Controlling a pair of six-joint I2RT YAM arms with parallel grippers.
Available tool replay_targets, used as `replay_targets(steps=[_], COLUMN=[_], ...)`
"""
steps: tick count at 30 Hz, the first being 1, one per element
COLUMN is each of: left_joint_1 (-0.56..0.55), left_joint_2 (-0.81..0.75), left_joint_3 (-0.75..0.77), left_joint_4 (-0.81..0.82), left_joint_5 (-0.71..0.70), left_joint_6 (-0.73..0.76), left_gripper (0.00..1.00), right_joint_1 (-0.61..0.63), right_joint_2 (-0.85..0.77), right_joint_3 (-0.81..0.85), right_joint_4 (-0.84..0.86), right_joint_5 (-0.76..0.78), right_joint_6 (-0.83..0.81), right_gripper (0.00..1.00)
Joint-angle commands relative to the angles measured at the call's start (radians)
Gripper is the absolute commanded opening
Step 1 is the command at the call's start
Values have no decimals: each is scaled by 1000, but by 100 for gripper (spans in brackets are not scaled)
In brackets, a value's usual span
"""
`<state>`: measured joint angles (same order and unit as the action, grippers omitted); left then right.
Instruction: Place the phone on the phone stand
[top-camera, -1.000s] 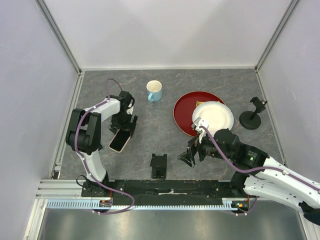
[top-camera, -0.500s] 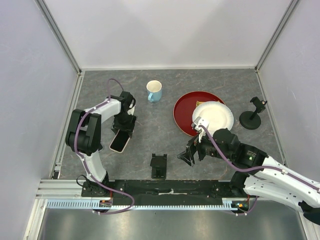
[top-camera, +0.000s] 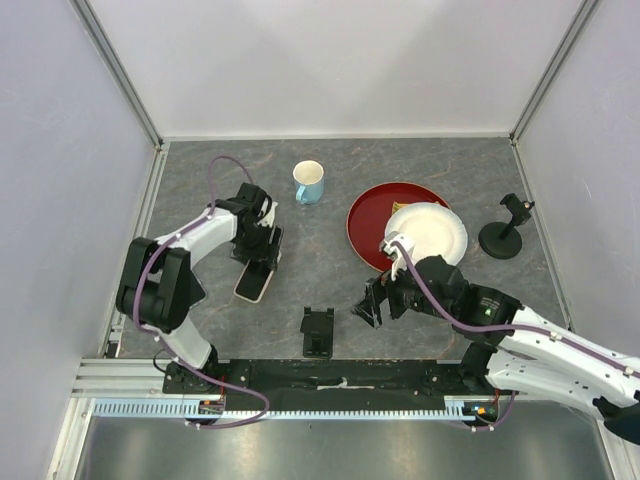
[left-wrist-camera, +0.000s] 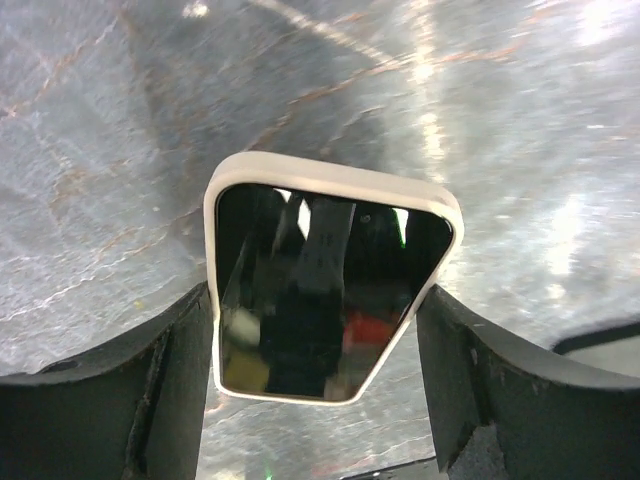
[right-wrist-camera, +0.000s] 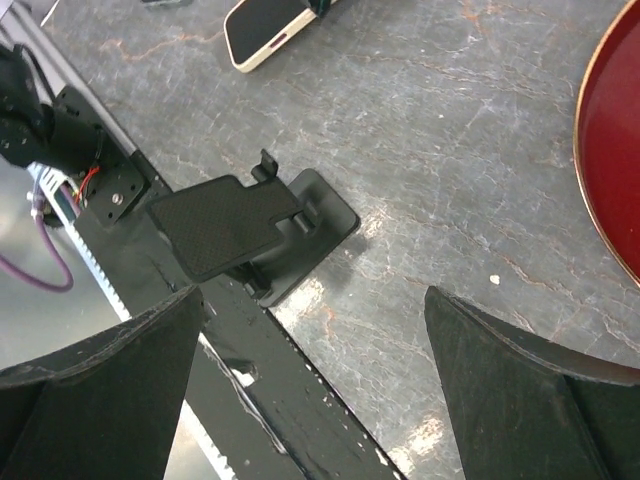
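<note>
- Phone stand (top-camera: 318, 333): black folding wedge at the near edge of the table (top-camera: 320, 270), centre. Nothing on it.
- Right gripper (top-camera: 372, 308): just right of the stand, jaws spread wide, holding nothing.
- Phone (top-camera: 252, 284): left of centre, screen up, well apart from the stand.
- Left gripper (left-wrist-camera: 315, 300): over the phone's far half, jaws pressed against its two long edges.
- Red plate (top-camera: 368, 215), white plate (top-camera: 430, 232) on it, pole stand (top-camera: 503, 235): right, farther back.
- Mug (top-camera: 309, 182): far centre.
- Risk: smooth case and narrow hold. The phone may slip or pivot when carried, or knock the light stand askew on landing.
</note>
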<state>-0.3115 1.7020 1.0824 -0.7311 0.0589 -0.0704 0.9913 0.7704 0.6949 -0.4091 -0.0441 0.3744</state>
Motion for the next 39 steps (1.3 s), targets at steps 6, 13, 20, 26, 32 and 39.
replay_targets(steps=[6, 13, 20, 26, 32, 39], left_joint_1=[-26, -83, -127, -147, -170, -178], left_joint_2=[-182, -241, -288, -292, -297, -303], left_joint_3=[-30, -47, -67, -67, -67, -68], left_joint_4=[177, 206, 233, 234, 234, 239], left_joint_5=[183, 194, 222, 246, 249, 252], left_joint_6=[-60, -66, -71, -71, -69, -71], left_gripper=[2, 2, 2, 2, 2, 2], right_joint_1=[-5, -97, -207, -230, -227, -226], right_joint_2=[153, 300, 452, 636, 783, 854], right_joint_3=[80, 192, 222, 293, 373, 367], right_joint_4=[70, 122, 274, 403, 457, 512], right_joint_5=[240, 178, 69, -84, -172, -206], right_joint_6=[348, 438, 582, 565, 514, 518], right_gripper=[98, 97, 79, 73, 71, 60])
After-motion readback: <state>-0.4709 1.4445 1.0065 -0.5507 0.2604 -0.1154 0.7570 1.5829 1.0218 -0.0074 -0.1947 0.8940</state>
